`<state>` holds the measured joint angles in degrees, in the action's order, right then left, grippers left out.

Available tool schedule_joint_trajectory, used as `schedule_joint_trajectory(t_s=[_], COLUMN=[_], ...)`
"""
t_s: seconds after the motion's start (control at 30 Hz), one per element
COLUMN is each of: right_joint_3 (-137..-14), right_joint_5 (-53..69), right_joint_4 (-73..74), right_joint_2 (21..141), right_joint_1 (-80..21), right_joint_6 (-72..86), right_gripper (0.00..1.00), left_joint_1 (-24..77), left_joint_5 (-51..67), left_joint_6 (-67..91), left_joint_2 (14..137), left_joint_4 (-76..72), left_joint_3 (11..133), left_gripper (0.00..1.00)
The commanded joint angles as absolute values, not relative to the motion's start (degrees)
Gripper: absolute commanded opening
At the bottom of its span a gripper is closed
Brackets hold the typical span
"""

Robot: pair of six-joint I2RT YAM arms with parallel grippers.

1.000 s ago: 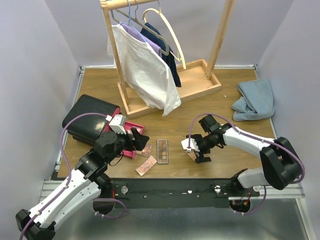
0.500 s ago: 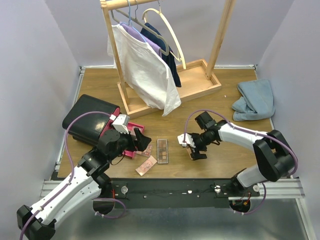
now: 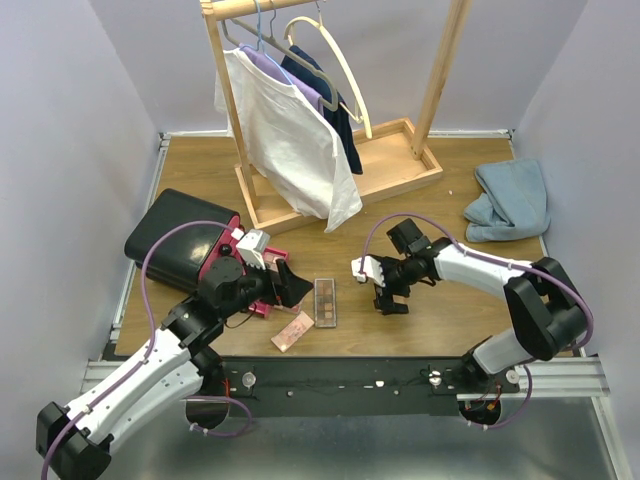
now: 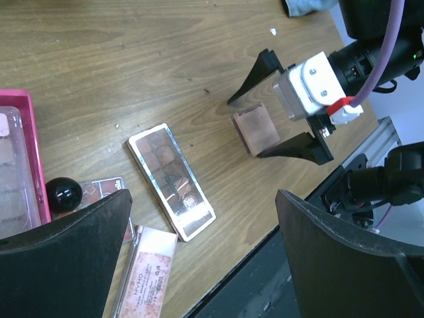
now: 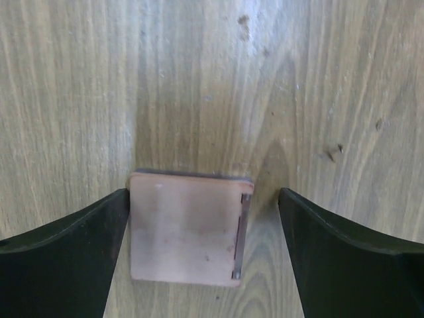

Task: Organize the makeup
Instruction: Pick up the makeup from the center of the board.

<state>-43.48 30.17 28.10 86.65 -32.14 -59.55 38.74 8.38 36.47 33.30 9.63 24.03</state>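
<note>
A square peach compact point(image 5: 189, 228) lies flat on the wooden table, also seen in the left wrist view point(image 4: 257, 129). My right gripper point(image 3: 386, 290) is open and straddles it. Its left finger point(image 5: 73, 258) touches the compact's edge and its right finger point(image 5: 358, 265) stands apart. A long brown eyeshadow palette point(image 3: 326, 302) point(image 4: 171, 180), a pink MYHO palette point(image 3: 292, 331) point(image 4: 149, 271) and a small reddish palette point(image 3: 293, 300) lie near the front edge. My left gripper point(image 3: 286, 284) point(image 4: 205, 265) is wide open and empty, above these palettes. A small black knob is fixed to the pink drawer's front.
The black case point(image 3: 178, 238) with its pink drawer pulled out stands at the left. A wooden clothes rack point(image 3: 395, 165) with hanging garments fills the back middle. A blue cloth point(image 3: 512, 200) lies at the right. The table's front edge and rail point(image 3: 350, 375) run just below the palettes.
My right gripper has moved left and a little away from the front edge, the compact staying between its fingers. My left gripper has edged right toward the palettes.
</note>
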Motion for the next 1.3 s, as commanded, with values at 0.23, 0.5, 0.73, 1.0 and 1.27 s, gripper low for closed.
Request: schedule_joint_trajectory(t_s=[0.23,0.5,0.73,1.0,1.27], right_joint_3=[-41.1,-42.0,-43.9,-46.0,-46.9], right_joint_5=[12.8,12.5,17.1,28.4,36.2], right_joint_4=[31.0,33.0,33.7,33.3,32.6], right_joint_2=[87.1,88.8,87.4,80.7,74.8], right_joint_1=[-32.0,-32.1,-32.2,-32.1,-32.0], right_joint_6=[-56.4,-55.2,-53.4,-50.7,-49.4], right_gripper=[1.00,0.84,0.38,0.18,0.15], left_joint_1=[38.8,38.8,39.2,44.5,50.4], left_joint_5=[11.4,13.2,20.3,16.2,11.0], left_joint_6=[36.7,38.8,46.2,53.0,58.0], left_joint_2=[33.1,35.1,41.0,49.6,60.3], left_joint_4=[7.9,5.9,-10.1,-22.0,-28.8], left_joint_3=[23.2,23.4,19.1,18.0,20.2], left_gripper=[0.99,0.99,0.99,0.92,0.81])
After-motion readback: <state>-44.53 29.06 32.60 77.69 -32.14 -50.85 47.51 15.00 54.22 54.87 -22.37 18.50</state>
